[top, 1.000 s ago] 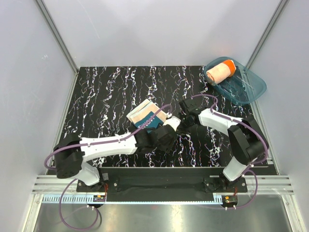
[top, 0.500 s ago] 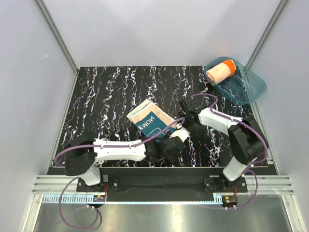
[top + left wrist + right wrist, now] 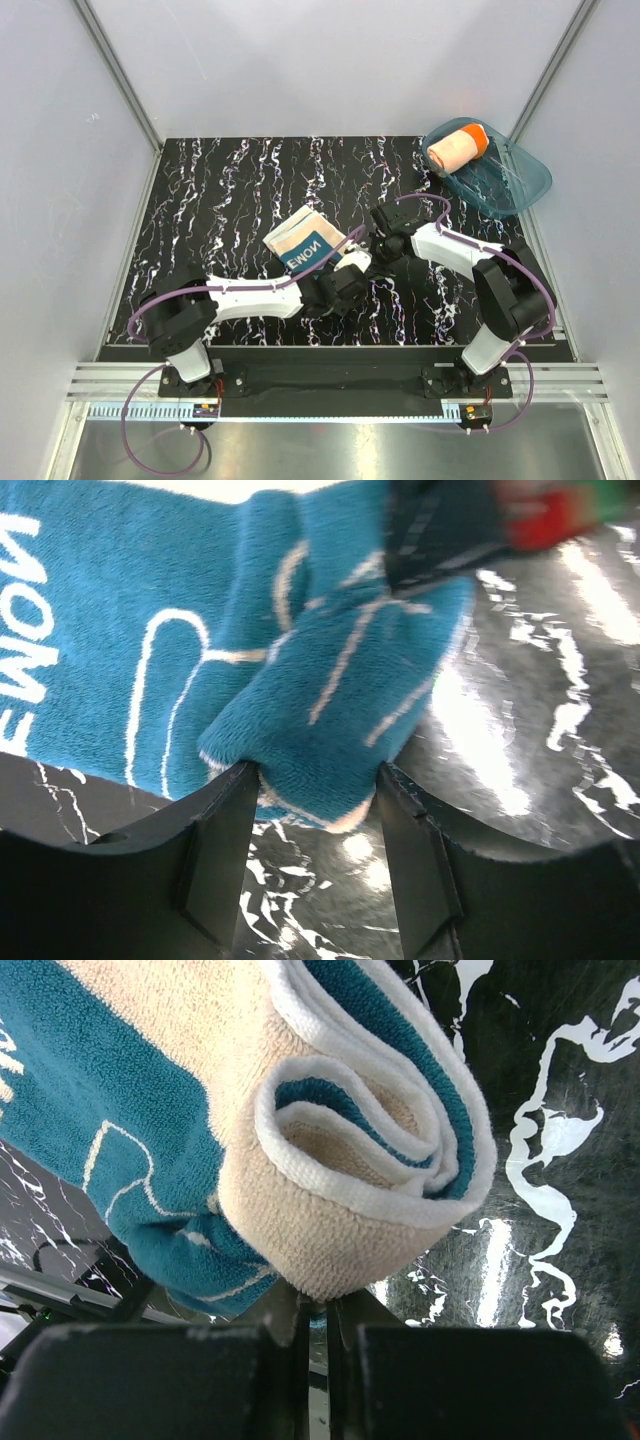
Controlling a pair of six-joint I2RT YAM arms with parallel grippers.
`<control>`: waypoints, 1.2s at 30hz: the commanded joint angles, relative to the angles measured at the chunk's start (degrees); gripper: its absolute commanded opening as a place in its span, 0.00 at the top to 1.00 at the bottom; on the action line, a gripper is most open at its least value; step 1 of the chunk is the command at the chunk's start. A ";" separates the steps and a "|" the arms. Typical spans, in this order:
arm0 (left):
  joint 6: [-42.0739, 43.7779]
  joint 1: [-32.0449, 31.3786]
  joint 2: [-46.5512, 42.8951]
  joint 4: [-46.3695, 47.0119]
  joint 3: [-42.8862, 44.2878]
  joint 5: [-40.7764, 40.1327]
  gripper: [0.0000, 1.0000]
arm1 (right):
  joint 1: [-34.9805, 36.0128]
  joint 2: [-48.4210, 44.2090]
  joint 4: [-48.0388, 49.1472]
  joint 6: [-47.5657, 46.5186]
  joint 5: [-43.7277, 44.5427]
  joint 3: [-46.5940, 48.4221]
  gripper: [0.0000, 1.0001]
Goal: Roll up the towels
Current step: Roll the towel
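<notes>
Table [image 3: 220,190]: near edge mostly in plain view; glossy black slab with white veining.
Teal towel [image 3: 303,243]: centre of table; right corner hidden beneath both grippers and white lettering cut off. More bunched than half a second ago. Plush pile, cream back, right edge curled into a loose roll.
Left gripper [image 3: 313,790]: part open around a thick fold of the teal towel, cloth filling the gap; further forward than half a second ago.
Right gripper [image 3: 315,1312]: clenched on the curled cream edge; unmoved.
Orange towel [image 3: 455,147]: rolled, lying in the tub; unchanged.
Tub [image 3: 515,185]: far right corner; translucent blue-green plastic, oval.
</notes>
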 commanded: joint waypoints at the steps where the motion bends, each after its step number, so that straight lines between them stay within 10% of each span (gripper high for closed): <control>1: 0.86 1.76 -0.41 3.85 -0.96 -0.56 0.44 | 0.64 -1.40 -0.64 -0.79 -0.64 0.87 1.00; 15: -1.77 2.29 5.21 1.39 -2.01 9.37 0.39 | 0.72 -0.17 -2.92 -2.46 -1.87 4.38 1.00; 22: -6.08 2.30 4.17 0.34 -4.48 10.62 0.99 | 0.55 0.71 -3.45 -2.99 -2.31 5.88 1.00; 31: -10.65 3.08 -1.46 -3.53 -1.67 23.07 1.00 | 0.20 2.12 -6.70 -3.60 1.73 7.55 0.99; 36: -18.29 5.89 -3.74 -1.16 -1.49 34.77 1.00 | -0.77 2.30 -9.59 -4.66 4.53 9.66 0.79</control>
